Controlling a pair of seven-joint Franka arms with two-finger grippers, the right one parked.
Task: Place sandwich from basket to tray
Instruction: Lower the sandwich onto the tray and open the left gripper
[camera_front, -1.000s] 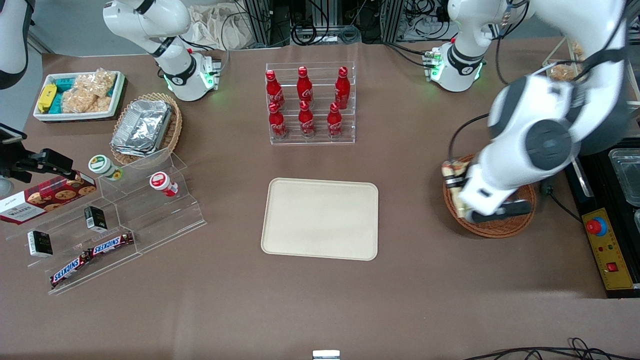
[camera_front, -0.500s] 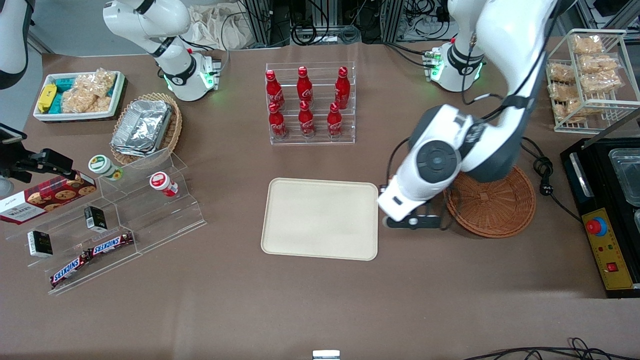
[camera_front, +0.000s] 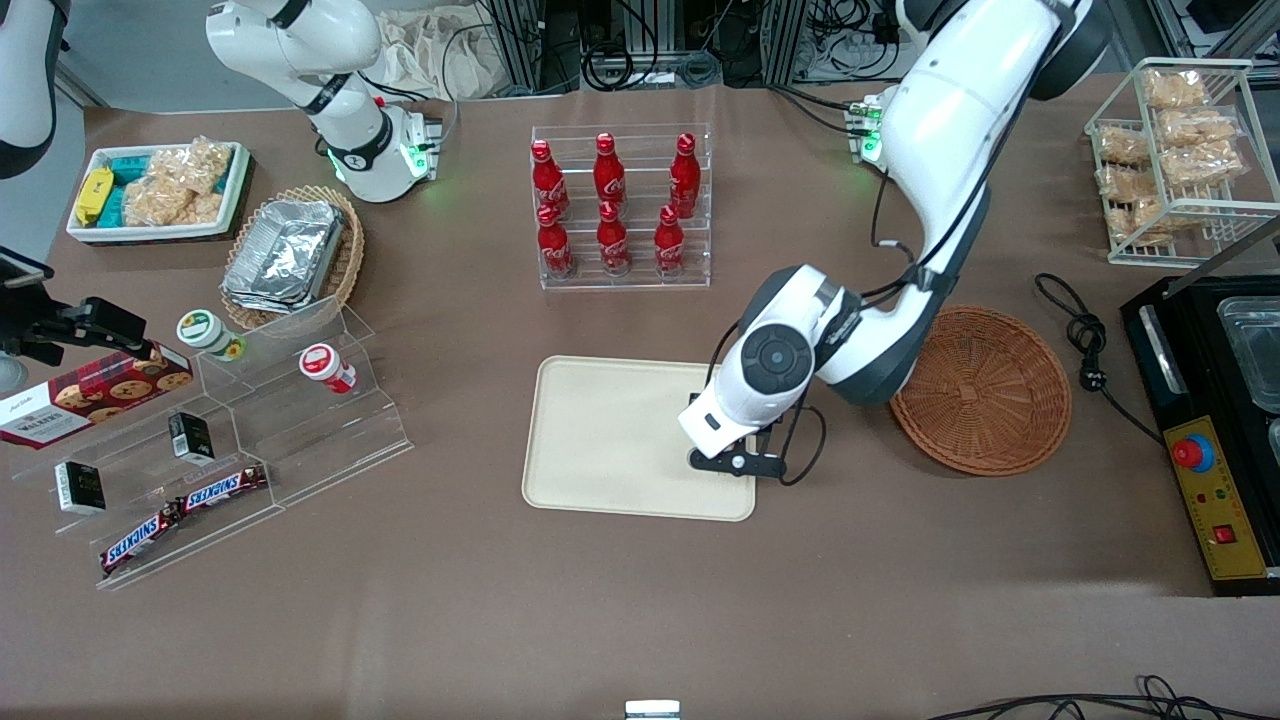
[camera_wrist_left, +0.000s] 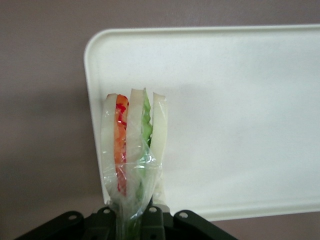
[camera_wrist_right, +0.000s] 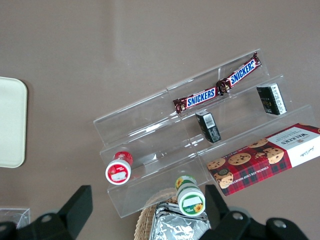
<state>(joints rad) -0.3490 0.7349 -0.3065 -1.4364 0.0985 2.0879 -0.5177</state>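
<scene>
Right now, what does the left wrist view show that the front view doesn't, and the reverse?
Only the left wrist view shows the sandwich, pinched in the claw above one corner of the tray. Only the front view shows the empty basket, the cola bottles and the working arm hiding the claw. Both show the bare tray and brown table.

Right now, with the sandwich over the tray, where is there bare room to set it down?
The gripper holds the sandwich above the tray, over the end nearest the basket. The whole tray floor is bare. Bare table lies between tray and bottle rack. It is crowded around the acrylic snack stand toward the parked arm's end.
</scene>
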